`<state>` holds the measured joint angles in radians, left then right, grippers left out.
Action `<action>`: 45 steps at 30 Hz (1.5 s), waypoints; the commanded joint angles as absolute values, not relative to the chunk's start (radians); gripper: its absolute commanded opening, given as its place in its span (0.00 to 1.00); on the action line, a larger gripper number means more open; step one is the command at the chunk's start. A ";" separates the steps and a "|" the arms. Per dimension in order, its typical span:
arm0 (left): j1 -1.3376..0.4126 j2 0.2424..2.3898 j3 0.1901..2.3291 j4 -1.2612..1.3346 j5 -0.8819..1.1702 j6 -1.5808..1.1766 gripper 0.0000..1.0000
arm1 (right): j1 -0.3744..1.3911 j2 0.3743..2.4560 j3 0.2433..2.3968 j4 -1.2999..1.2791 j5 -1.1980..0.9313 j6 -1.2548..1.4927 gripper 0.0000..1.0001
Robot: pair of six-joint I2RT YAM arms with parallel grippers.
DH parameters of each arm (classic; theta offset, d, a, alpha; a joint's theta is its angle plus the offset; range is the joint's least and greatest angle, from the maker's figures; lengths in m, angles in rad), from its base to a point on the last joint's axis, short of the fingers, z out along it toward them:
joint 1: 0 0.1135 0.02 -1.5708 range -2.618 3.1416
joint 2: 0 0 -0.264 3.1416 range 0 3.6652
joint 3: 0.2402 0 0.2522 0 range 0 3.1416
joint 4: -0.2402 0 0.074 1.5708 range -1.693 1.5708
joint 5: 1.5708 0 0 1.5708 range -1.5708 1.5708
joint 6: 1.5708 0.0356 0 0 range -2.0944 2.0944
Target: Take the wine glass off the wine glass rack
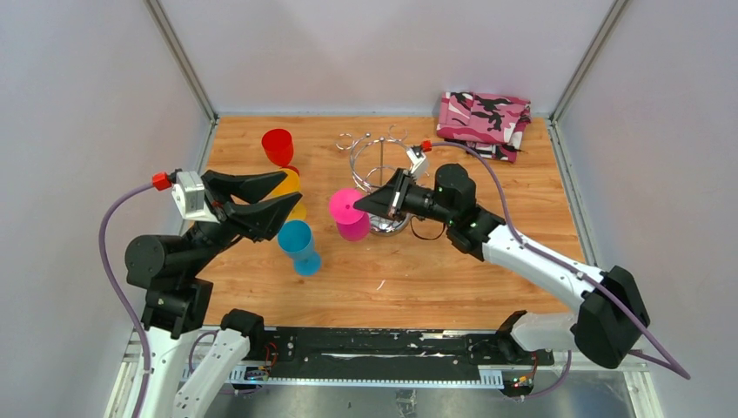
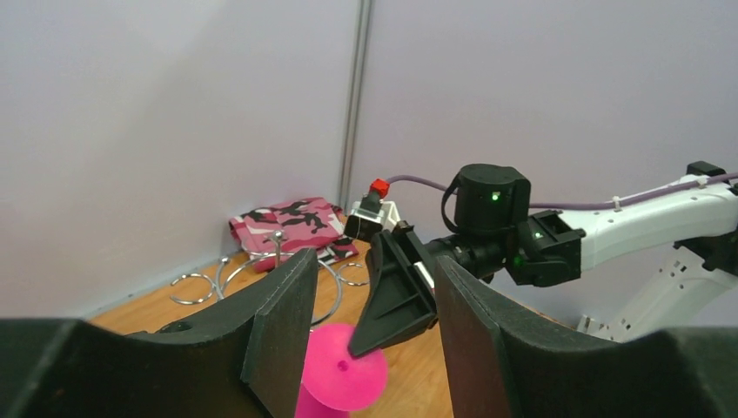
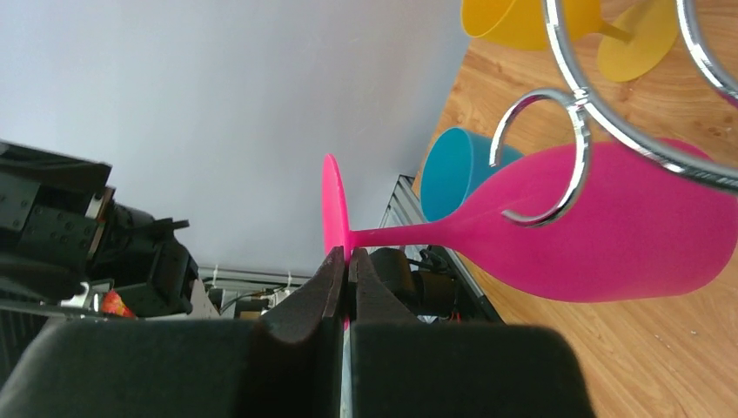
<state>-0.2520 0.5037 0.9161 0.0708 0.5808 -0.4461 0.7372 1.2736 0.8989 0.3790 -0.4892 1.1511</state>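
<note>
**Wooden surface between pale walls: pink glass gripped beside rack**

A wooden surface (image 1: 452, 270) is sitting between pale walls. The right claw (image 3: 344, 261) is pinching the foot rim of the pink wine glass (image 3: 609, 226), just left of the chrome wine glass rack (image 1: 383, 165). The left claw (image 1: 291, 189) is hanging wide, empty.

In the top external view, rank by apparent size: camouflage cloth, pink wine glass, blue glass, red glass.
1. camouflage cloth
2. pink wine glass and blue glass, about alike
3. red glass
</note>
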 commanded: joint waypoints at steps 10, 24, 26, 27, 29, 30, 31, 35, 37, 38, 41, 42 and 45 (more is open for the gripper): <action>-0.258 0.793 1.147 -0.200 0.322 -0.456 0.58 | 0.776 0.928 1.248 -0.089 -0.364 0.750 0.00; -0.258 1.034 1.131 0.183 0.535 -0.694 0.61 | 0.775 0.832 1.359 -0.084 -0.252 0.574 0.00; -0.258 1.076 1.139 0.267 0.612 -0.743 0.62 | 0.775 0.838 1.334 -0.012 -0.288 0.568 0.00; -0.258 1.095 1.144 0.310 0.646 -0.766 0.63 | 0.774 0.849 1.335 0.025 -0.310 0.567 0.00; -0.258 1.131 1.144 0.427 0.705 -0.832 0.65 | 0.774 0.874 1.345 0.072 -0.359 0.564 0.00; -0.257 1.149 1.137 0.510 0.735 -0.896 0.66 | 0.775 0.889 1.350 0.098 -0.391 0.563 0.00; -0.258 1.169 1.125 0.624 0.761 -0.961 0.66 | 0.774 0.901 1.356 0.126 -0.421 0.563 0.00; -0.250 1.301 1.052 1.280 0.797 -1.342 0.69 | 0.761 0.944 1.376 0.245 -0.531 0.600 0.00; -0.242 1.407 1.063 1.564 0.782 -1.543 0.70 | 0.751 0.951 1.377 0.309 -0.574 0.622 0.00; -0.242 1.448 1.079 1.582 0.785 -1.573 0.70 | 0.746 0.951 1.370 0.342 -0.593 0.635 0.00; -0.243 1.505 1.087 1.585 0.800 -1.541 0.69 | 0.733 0.937 1.338 0.448 -0.640 0.661 0.00; -0.242 1.510 1.085 1.585 0.807 -1.525 0.69 | 0.732 0.929 1.327 0.473 -0.648 0.663 0.00; -0.242 1.503 1.089 1.585 0.821 -1.497 0.69 | 0.724 0.918 1.303 0.520 -0.666 0.671 0.00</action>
<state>-0.2455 1.5299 1.0748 1.3964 0.7780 -1.4559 0.7425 0.9497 1.3285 0.3416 -0.5869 0.6418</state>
